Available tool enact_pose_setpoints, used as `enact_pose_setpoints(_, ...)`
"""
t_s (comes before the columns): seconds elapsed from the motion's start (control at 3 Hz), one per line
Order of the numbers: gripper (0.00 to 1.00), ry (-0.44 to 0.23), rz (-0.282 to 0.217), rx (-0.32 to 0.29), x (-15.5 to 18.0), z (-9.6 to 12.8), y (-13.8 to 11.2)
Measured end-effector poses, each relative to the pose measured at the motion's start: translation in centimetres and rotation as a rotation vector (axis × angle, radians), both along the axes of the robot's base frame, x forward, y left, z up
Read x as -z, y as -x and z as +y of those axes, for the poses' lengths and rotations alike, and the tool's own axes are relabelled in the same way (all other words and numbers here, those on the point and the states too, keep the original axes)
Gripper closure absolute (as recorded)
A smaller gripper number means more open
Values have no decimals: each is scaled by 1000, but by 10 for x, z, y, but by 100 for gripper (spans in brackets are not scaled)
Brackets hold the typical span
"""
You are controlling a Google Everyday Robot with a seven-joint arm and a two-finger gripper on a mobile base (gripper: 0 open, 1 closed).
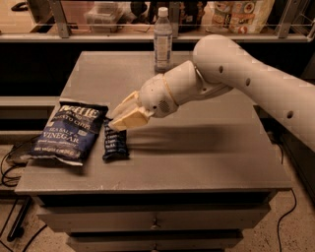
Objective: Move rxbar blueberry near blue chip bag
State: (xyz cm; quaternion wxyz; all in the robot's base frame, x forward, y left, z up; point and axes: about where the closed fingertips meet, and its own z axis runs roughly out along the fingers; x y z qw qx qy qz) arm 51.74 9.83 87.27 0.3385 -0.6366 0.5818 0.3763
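Observation:
The rxbar blueberry (114,141), a small navy bar with white print, rests on the grey table (206,147) just right of the blue chip bag (69,132), almost touching it. The bag lies flat at the table's front left, with "Sea Salt & Vinegar" lettering. My gripper (114,121) reaches in from the right on the white arm and is open just above the bar's far end, which the fingers (132,118) partly hide. The bar's near end lies on the tabletop.
A clear water bottle (163,40) stands upright at the table's back edge, behind the arm. A shelf with containers and bags (236,12) runs behind the table. Cables (10,167) hang off the left side by the floor.

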Motion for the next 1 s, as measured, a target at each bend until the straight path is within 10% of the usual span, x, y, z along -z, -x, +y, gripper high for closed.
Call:
enact_pose_setpoints(0.67,0,-20,5,-22,-2,21,15)
enact_pose_setpoints(1.0,0,-20,5,-22,-2,21,15)
